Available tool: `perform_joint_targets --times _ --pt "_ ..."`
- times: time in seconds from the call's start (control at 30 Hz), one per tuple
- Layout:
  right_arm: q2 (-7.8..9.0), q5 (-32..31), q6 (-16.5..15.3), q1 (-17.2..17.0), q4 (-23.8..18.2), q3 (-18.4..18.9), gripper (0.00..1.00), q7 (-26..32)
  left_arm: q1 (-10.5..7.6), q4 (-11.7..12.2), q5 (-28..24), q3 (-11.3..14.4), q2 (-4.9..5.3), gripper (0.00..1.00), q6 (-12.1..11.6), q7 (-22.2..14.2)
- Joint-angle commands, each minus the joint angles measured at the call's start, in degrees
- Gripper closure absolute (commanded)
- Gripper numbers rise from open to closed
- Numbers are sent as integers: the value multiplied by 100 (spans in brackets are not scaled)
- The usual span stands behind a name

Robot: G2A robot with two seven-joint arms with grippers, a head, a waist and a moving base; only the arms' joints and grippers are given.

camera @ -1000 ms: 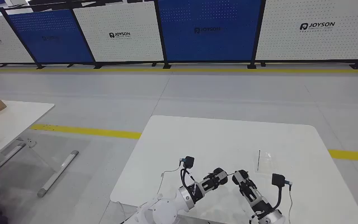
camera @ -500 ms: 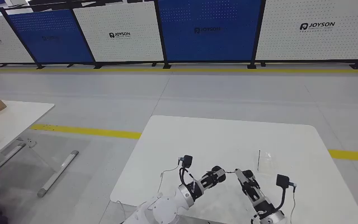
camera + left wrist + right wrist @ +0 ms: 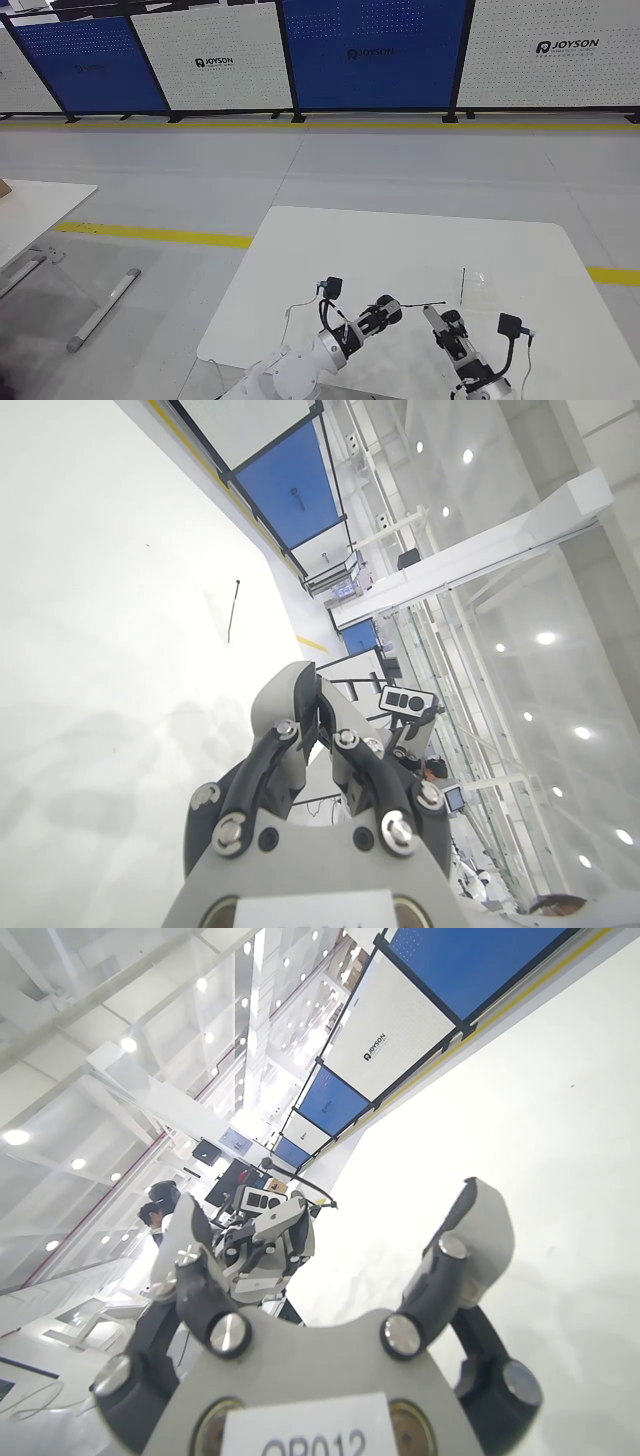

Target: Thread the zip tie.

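A thin black zip tie (image 3: pixel 422 303) sticks out sideways from my left gripper (image 3: pixel 388 306), which is shut on one end of it near the table's front edge. In the right wrist view the tie (image 3: pixel 300 1178) curves up from that gripper (image 3: pixel 292 1223). My right gripper (image 3: pixel 438 320) is open just past the tie's free end, with nothing between its fingers (image 3: pixel 480 1208). In the left wrist view my left gripper (image 3: pixel 314 682) has its fingers pressed together. A second black zip tie (image 3: pixel 463 283) lies flat on the table beyond the right gripper, also seen as the second tie (image 3: pixel 232 615).
The white table (image 3: pixel 400 240) is bare apart from the loose tie and a clear plastic bag by it. Its front edge runs close behind both arms. Blue and white panel screens (image 3: pixel 370 55) stand far behind, across the floor.
My right gripper has drawn back from the left gripper, toward the front edge and to the right. The held tie now shows in the gap. The left gripper shifted slightly.
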Motion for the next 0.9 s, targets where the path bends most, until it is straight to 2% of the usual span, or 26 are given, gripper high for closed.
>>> perform_joint_targets --times 0.0,0.87 --pt "0 -15 6 9 9 -9 100 5 1 5 -11 -3 0 100 2 -6" --pt "-5 -171 76 49 7 -58 100 -51 -3 -38 39 5 1 100 26 -66"
